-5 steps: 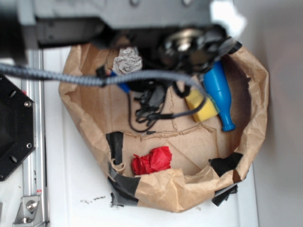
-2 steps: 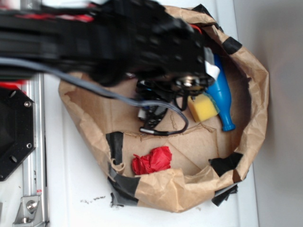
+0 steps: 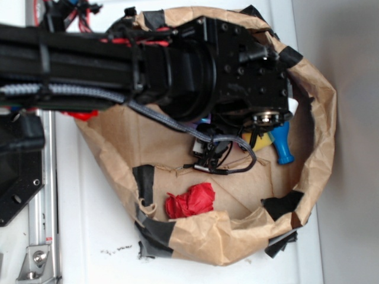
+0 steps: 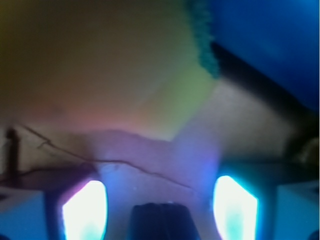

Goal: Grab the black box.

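You are looking at a robotics lab bench set up for manipulation trials, not a home or shop. The evidence is a plain white tabletop, an aluminium rail with bolted brackets along its left edge, and a black robot arm with exposed cabling reaching across the scene. The work area itself is an improvised pen: a crumpled brown paper bag patched with black tape, holding small test props such as a red crumpled piece.
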Tool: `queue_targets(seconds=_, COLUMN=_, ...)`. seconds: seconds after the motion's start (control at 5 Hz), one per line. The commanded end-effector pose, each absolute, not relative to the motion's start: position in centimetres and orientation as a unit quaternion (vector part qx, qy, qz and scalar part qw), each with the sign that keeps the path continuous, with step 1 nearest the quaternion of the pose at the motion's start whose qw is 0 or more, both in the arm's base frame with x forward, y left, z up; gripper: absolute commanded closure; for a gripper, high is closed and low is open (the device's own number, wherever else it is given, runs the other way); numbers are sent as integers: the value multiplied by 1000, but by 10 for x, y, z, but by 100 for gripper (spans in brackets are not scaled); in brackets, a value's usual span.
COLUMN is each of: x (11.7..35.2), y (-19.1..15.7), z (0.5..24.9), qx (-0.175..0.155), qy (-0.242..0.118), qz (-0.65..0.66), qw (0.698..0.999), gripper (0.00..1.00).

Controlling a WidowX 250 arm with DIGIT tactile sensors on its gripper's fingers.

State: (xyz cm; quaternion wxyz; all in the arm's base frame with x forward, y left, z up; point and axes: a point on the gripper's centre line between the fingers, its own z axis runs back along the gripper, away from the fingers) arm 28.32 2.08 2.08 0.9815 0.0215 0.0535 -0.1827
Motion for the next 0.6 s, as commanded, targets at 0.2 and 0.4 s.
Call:
queue_targets(seconds=0.2, x=302, y=25, z=80, qx=35, qy=-16, qz=-184, qw=982, gripper=100)
queue_targets(seconds=0.4, x=302, y=28, z=94, qx=28, qy=-32, qz=-179, qw=983, gripper=100)
